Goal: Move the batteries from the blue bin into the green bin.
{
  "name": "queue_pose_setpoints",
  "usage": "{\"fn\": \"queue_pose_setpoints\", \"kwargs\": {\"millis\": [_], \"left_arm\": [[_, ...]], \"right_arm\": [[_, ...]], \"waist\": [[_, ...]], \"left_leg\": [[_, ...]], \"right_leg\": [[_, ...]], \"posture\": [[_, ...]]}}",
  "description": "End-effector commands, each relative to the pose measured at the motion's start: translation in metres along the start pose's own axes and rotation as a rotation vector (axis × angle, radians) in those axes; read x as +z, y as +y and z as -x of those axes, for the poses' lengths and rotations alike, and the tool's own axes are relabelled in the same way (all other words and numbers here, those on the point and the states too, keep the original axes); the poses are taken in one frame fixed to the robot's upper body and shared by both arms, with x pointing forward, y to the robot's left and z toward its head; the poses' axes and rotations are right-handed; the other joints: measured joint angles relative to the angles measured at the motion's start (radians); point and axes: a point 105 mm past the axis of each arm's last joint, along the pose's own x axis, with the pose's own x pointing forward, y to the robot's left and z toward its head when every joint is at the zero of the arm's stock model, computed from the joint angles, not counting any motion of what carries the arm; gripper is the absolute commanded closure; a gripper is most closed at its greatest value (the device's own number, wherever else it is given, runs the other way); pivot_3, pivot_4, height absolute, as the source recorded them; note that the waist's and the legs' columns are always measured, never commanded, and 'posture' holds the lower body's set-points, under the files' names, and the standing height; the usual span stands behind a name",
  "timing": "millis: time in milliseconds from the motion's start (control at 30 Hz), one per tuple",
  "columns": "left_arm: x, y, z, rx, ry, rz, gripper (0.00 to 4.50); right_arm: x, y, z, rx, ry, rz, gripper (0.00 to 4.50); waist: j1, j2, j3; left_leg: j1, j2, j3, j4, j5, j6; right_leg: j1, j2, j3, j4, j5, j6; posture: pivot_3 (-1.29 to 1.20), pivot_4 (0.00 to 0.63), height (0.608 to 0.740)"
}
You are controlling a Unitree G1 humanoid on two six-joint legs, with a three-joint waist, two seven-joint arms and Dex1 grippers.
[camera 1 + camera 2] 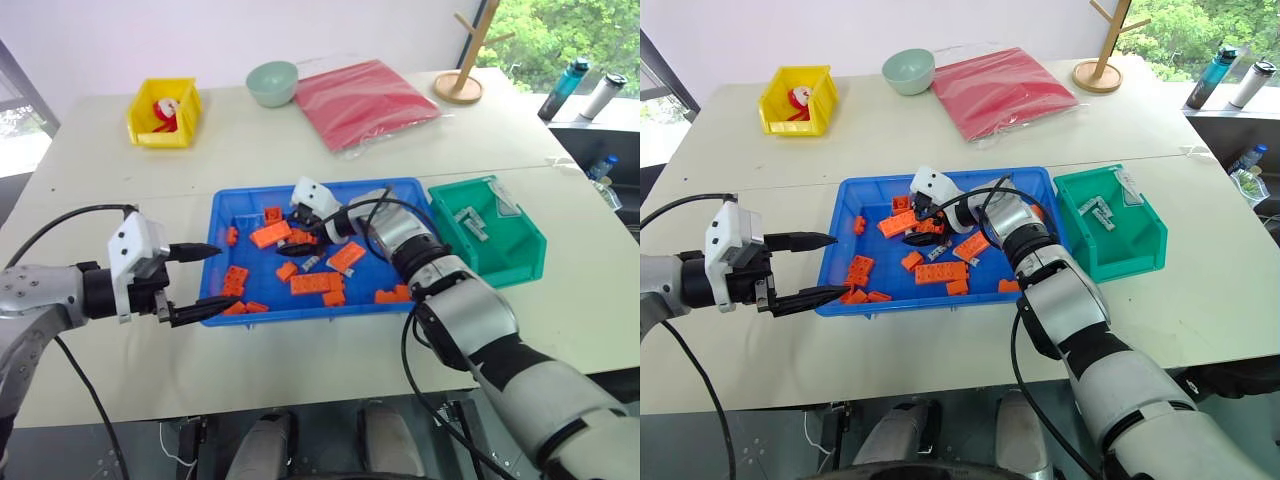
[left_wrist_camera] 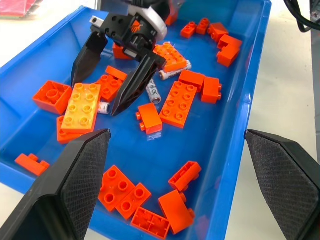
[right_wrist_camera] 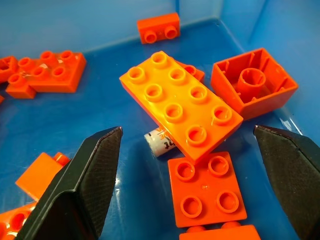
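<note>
So we've got our right gripper [image 2: 111, 82] down inside the blue bin [image 1: 222, 212], fingers spread apart and pinching nothing, hanging just above the pile of orange bricks [image 1: 316, 283]. Right between its fingertips sits a big light-orange brick [image 3: 181, 103], and one battery [image 3: 160, 142] pokes out from under that brick's edge, mostly covered. From the left wrist we spot two more batteries: one [image 2: 153, 92] lies right next to the right gripper's nearer finger [image 2: 136, 83], and another [image 2: 175, 72] rests beside a brick a bit further back. All three are on the bin floor, mixed in with the bricks.

Our left gripper [image 1: 204, 278] hovers at the bin's left edge, near the front corner, jaws wide open and holding nothing.

The green bin [image 1: 521, 236] stands just beside the blue one on the right, and we can see a couple of batteries [image 1: 1097, 210] lying inside it. Further back on the table [image 1: 110, 180] there's a yellow bin [image 1: 140, 125], a pale green bowl [image 1: 272, 82] and a red bag [image 1: 365, 100].
</note>
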Motion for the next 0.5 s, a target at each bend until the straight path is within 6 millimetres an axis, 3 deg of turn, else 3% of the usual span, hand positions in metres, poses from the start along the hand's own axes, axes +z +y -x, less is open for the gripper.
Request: {"fn": "queue_pose_setpoints", "kwargs": {"millis": [33,67,500], "left_arm": [[0.006,-0.001,0.0,-0.003,-0.01,-0.04,0.0],[0.006,0.0,0.0,-0.004,-0.01,-0.04,0.0],[0.005,0.003,-0.004,-0.01,-0.015,-0.046,0.0]], "right_arm": [[0.017,0.0,-0.001,-0.004,-0.061,0.02,2.09],[0.017,0.0,-0.001,-0.006,-0.062,0.017,2.59],[0.026,0.015,-0.002,0.063,-0.097,0.034,2.59]], "waist": [[0.0,0.0,0.0],[0.0,0.0,0.0],[0.0,0.0,0.0]], "left_leg": [[0.0,0.0,0.0,0.0,0.0,0.0],[0.0,0.0,0.0,0.0,0.0,0.0],[0.0,0.0,0.0,0.0,0.0,0.0]], "right_leg": [[0.0,0.0,0.0,0.0,0.0,0.0],[0.0,0.0,0.0,0.0,0.0,0.0],[0.0,0.0,0.0,0.0,0.0,0.0]], "posture": [[0.0,0.15,0.717],[0.0,0.15,0.717],[0.0,0.15,0.717]]}}
